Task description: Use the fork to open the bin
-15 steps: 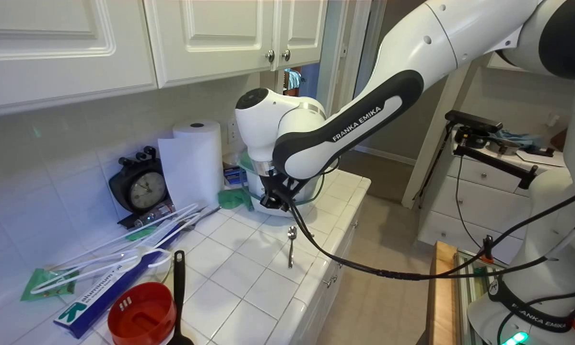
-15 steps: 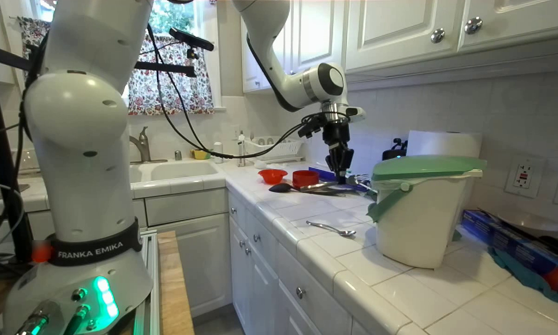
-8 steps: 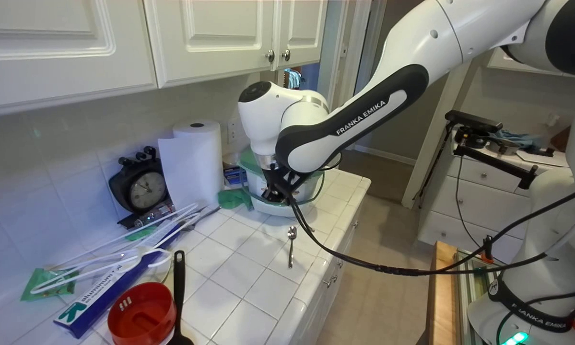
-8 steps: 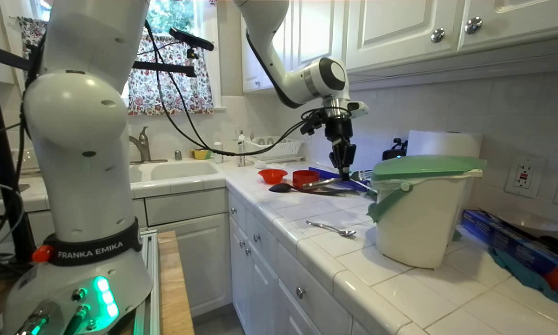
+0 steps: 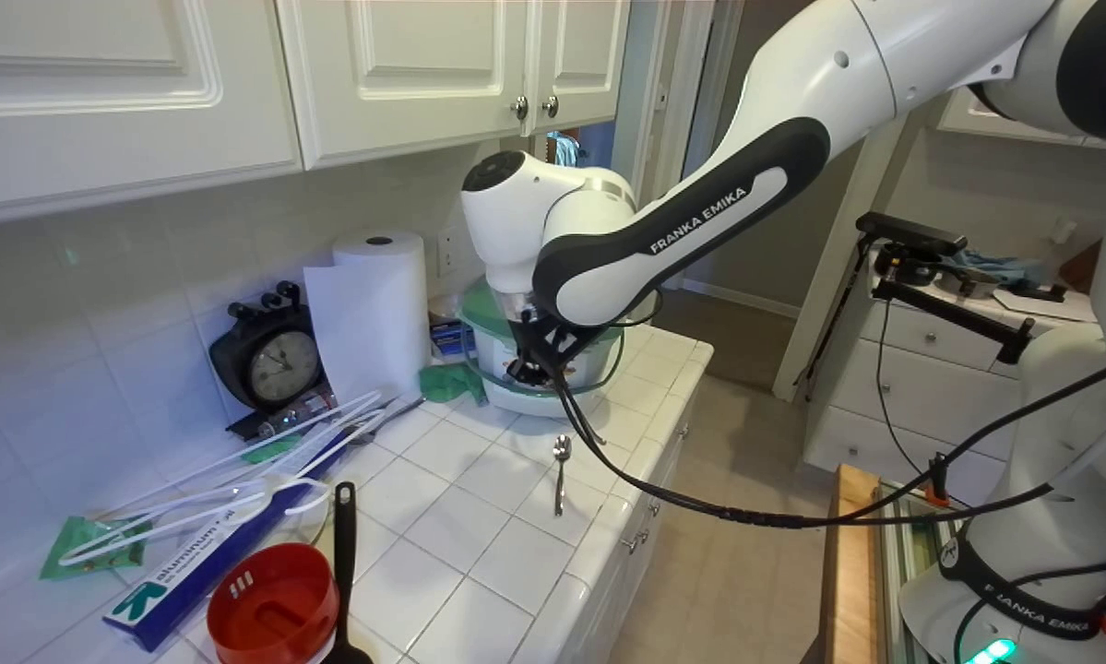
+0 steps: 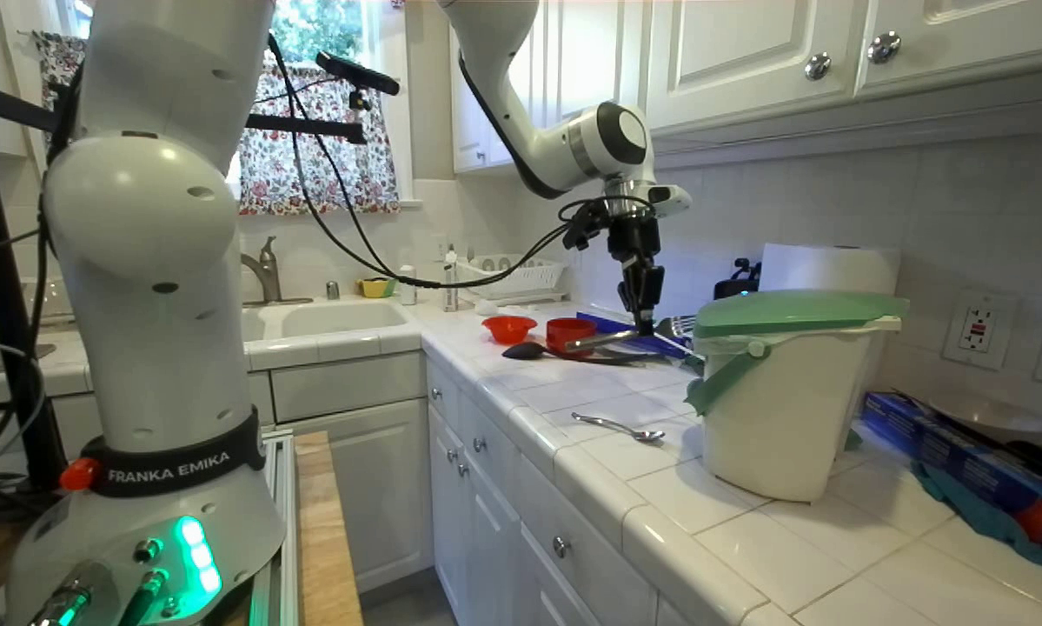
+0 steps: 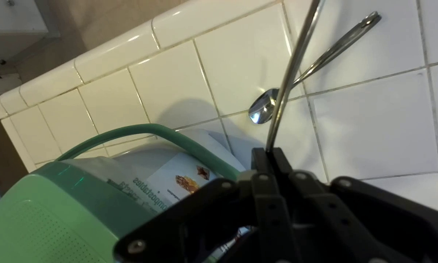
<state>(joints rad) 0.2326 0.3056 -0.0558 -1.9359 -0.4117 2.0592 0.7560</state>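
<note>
My gripper [image 7: 270, 155] is shut on the silver fork [image 7: 292, 69] in the wrist view. In an exterior view the gripper [image 6: 645, 323] holds the fork [image 6: 603, 341] roughly level above the counter, its tines pointing towards the bin [image 6: 777, 417]. The bin is a white tub whose green lid [image 6: 799, 311] lies on top. The tines appear close to the lid's near edge; I cannot tell whether they touch. The wrist view shows the lid [image 7: 47, 219] at lower left. In an exterior view the gripper [image 5: 527, 373] is in front of the bin [image 5: 506, 398], and the fork is hard to make out.
A spoon [image 6: 616, 424] lies on the tiled counter [image 5: 479, 544]. A red cup [image 5: 273, 599], a black-handled utensil [image 5: 345, 544], white hangers [image 5: 202, 503] and a foil box [image 5: 193, 567] lie there too. A paper towel roll [image 5: 382, 314] stands by the wall, under the cabinets [image 5: 405, 65].
My gripper has risen a little above the counter, with the fork held in it. The bin and the spoon have not moved.
</note>
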